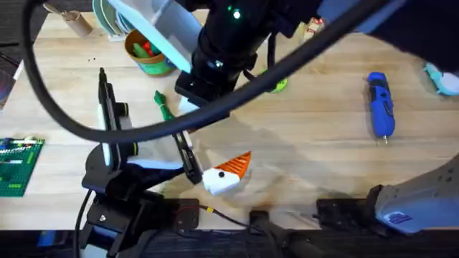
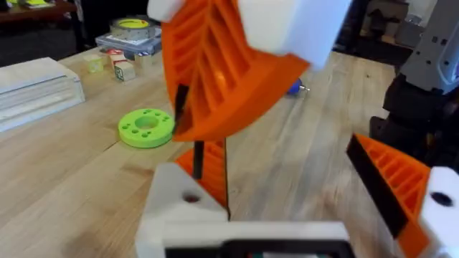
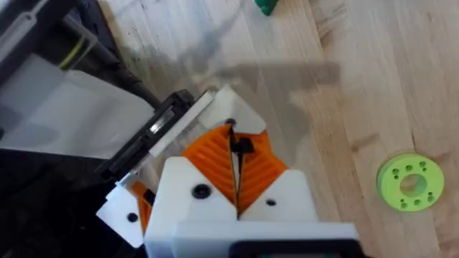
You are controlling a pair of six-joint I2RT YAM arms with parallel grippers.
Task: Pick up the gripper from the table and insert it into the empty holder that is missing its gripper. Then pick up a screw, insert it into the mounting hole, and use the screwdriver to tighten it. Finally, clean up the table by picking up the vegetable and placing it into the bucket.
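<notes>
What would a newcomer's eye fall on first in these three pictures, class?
First, the large dark blurred arm rising under the overhead camera at top centre. Next, the white-and-orange ribbed fingertips meeting low on the pale wooden table. Then the chunky blue cylindrical screwdriver lying alone at the right, and the flat bright green ring-shaped disc on the wood.

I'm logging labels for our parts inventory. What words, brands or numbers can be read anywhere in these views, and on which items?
No text can be read.
Blue screwdriver: no legible marking.
Yellow tape roll on a flat box: its top face is too blurred to read.
Small printed blocks beside it: print too small to read.
Green circuit board: markings too small to read.
</notes>
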